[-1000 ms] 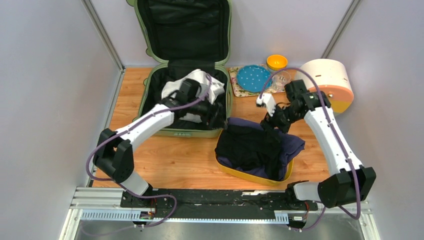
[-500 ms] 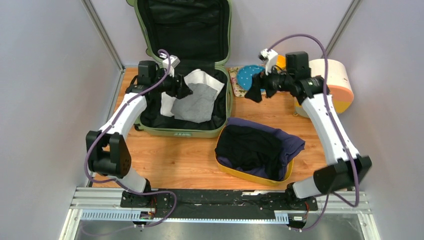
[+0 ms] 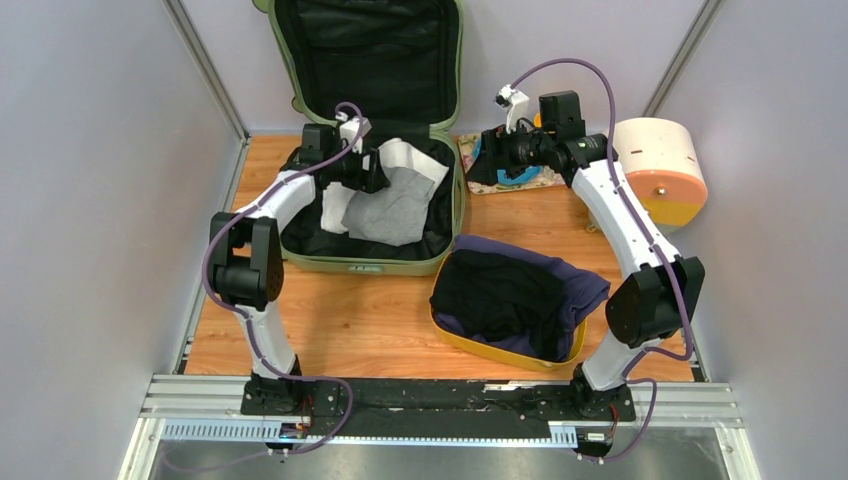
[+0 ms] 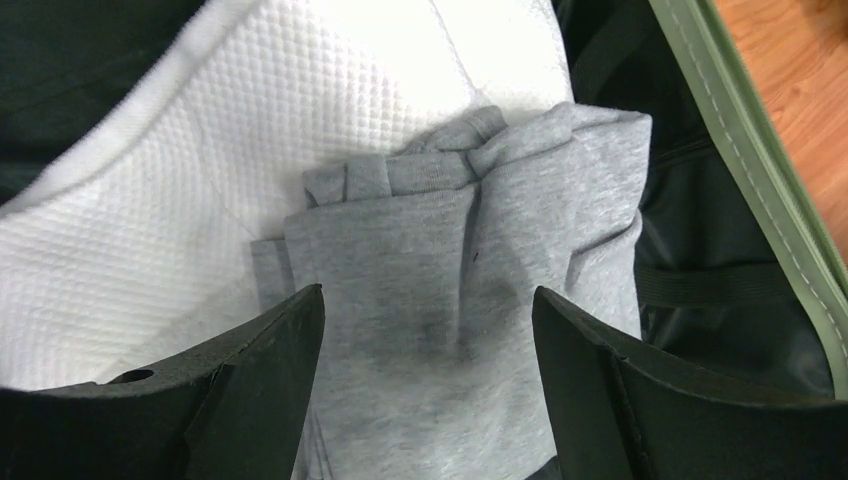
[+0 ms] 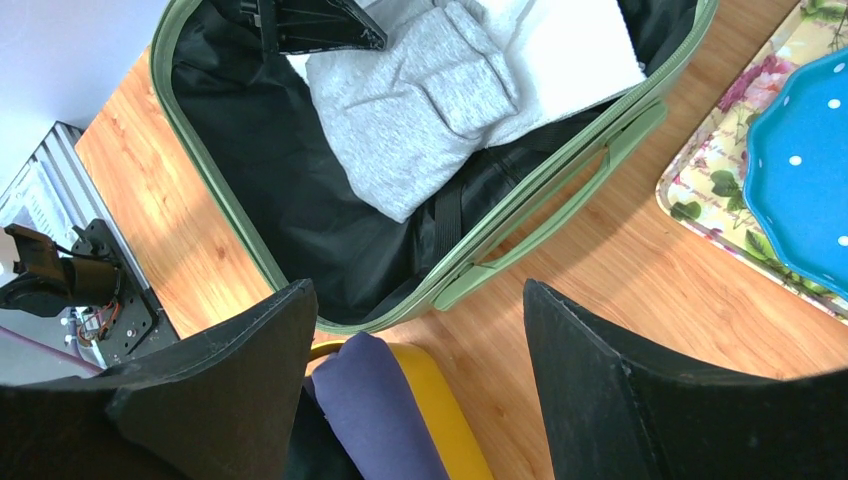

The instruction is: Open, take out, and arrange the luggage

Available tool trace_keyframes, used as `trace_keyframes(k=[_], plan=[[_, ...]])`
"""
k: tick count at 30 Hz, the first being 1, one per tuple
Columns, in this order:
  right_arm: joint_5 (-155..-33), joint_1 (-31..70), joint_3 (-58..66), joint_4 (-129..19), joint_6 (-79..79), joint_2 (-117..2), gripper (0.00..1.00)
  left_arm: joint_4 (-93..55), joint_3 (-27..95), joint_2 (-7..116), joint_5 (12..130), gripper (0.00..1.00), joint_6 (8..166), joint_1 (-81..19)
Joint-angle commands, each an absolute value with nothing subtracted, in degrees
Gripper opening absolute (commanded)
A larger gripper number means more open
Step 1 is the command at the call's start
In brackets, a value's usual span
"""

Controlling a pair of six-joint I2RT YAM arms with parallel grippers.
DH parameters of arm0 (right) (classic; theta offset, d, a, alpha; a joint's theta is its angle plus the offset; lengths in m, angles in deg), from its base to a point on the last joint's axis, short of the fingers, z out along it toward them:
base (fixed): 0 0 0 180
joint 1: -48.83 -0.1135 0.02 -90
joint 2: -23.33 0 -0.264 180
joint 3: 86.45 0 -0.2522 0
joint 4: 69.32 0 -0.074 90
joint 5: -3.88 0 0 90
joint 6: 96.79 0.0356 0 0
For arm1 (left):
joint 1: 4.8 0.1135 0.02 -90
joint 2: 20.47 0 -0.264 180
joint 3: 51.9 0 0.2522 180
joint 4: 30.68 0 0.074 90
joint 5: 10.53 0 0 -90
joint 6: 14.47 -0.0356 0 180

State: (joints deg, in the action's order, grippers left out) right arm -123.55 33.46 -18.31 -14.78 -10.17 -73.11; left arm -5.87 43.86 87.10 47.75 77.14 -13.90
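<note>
Seemingly halfway through emptying the open luggage (image 3: 370, 264), holding left claw (image 4: 427, 305) and right claw (image 5: 417, 295) spread empty, leaving grey sweatshirt (image 5: 420, 110) and white towel (image 4: 200, 180) inside.

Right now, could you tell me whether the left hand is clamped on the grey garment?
No, the left hand is open, its fingers spread apart above the folded grey garment with nothing pinched between them.
</note>
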Motion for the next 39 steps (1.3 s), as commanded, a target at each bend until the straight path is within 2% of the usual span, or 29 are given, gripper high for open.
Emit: trace_keyframes(k=[1, 11, 14, 15, 18, 23, 24, 30, 36, 39], plan=[[-123.9, 33.1, -19.8, -16.4, -10.8, -71.7, 0.79, -7.6, 46.2, 88.8, 45.9, 0.84, 77.3, -15.9], [-123.4, 33.1, -19.9, -16.0, -11.4, -72.0, 0.79, -6.6, 48.9, 94.2, 51.9, 0.84, 73.9, -19.2], [-123.2, 33.1, -19.9, -15.7, -11.6, -72.0, 0.79, -6.0, 48.8, 94.3, 54.2, 0.71, 73.3, -19.2], [-123.1, 33.1, -19.9, -15.7, -11.8, -72.0, 0.79, -5.8, 48.5, 94.1, 54.4, 0.55, 73.2, -19.0], [-123.2, 33.1, -19.6, -15.6, -11.9, -71.9, 0.79, -8.6, 45.5, 91.1, 50.7, 0.23, 75.3, -17.7], [-123.6, 33.1, -19.4, -15.6, -11.9, -71.6, 0.79, -15.0, 39.3, 83.6, 38.5, 0.10, 80.8, -15.3], [-123.7, 33.1, -19.3, -15.5, -11.8, -71.6, 0.79, -18.1, 36.6, 82.3, 38.1, 0.02, 81.8, -14.5], [-124.0, 33.0, -18.9, -15.1, -12.1, -71.1, 0.79, -22.5, 32.4, 75.0, 32.8, 0.00, 83.2, -12.9], [-123.9, 33.1, -17.9, -15.0, -12.6, -70.0, 0.79, -23.2, 32.8, 71.3, 33.0, 0.00, 81.1, -12.9], [-122.6, 33.3, -18.0, -14.7, -13.2, -69.1, 0.79, -23.9, 34.6, 69.8, 29.2, 0.00, 79.1, -12.9]])
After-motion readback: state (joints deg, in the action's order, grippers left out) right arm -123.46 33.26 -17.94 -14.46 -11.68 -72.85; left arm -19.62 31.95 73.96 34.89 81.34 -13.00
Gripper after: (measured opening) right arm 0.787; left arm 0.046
